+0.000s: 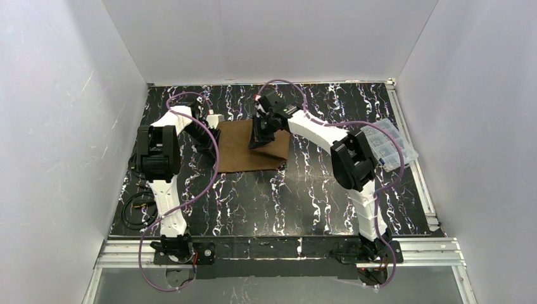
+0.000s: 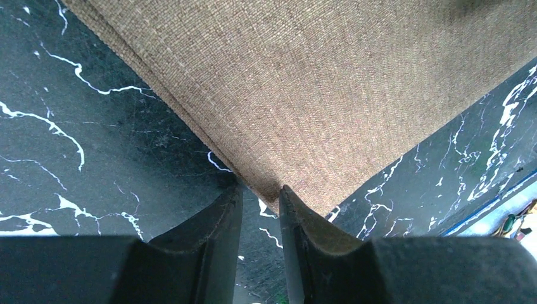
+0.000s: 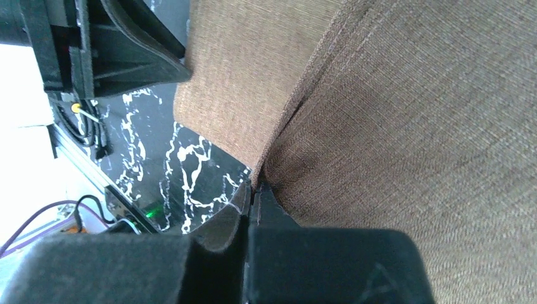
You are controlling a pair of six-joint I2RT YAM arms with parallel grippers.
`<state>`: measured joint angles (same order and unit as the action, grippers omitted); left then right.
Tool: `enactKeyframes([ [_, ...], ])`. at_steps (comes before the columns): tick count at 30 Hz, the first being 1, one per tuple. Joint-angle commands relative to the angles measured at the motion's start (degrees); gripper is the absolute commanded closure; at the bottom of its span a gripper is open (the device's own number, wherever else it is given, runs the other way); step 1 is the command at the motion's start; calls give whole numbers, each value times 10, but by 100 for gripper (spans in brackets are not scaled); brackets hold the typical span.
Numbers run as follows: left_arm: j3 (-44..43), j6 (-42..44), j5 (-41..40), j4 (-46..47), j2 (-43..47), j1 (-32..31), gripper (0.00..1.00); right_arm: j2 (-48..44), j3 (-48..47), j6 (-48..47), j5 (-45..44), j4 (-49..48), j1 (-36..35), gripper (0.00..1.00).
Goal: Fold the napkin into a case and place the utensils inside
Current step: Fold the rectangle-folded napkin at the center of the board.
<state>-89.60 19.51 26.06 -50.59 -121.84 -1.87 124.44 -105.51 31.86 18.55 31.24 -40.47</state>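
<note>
The right end effector is pressed together on an edge of the napkin. It holds that side raised off the bench and curled over toward the middle. The left end effector sits low at a corner on the napkin's left side. Its fingers are narrowly spread with the corner tip at their mouth, and it does not look clamped. The rest of the napkin lies flat, left of centre, and two layers show along one edge.

To fold well, I judge the right arm should carry its edge across in a low arc and lay it square on the far edge. The left should pin its corner so the sheet does not drag. Letting go is best left until the layers lie flat, since the woven cloth may spring back.

A clear box stands well apart at the right, out of the way. I cannot make out the utensils. The two end effectors work close together over the napkin, so a bump between them is the main risk.
</note>
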Motion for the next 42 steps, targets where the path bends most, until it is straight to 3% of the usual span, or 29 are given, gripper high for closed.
enactKeyframes([
  [1,12,-2,11,2,-2,-2,73,26,-55,30,37,-30,-12,98],
  [19,3,-15,42,-12,-10,8,76,71,-73,138,139,-223,-31,98],
  [29,-6,-26,62,-21,-16,18,76,84,13,191,205,-344,-38,99],
  [42,-15,-37,70,-31,-17,41,76,109,57,195,223,-379,-40,98],
])
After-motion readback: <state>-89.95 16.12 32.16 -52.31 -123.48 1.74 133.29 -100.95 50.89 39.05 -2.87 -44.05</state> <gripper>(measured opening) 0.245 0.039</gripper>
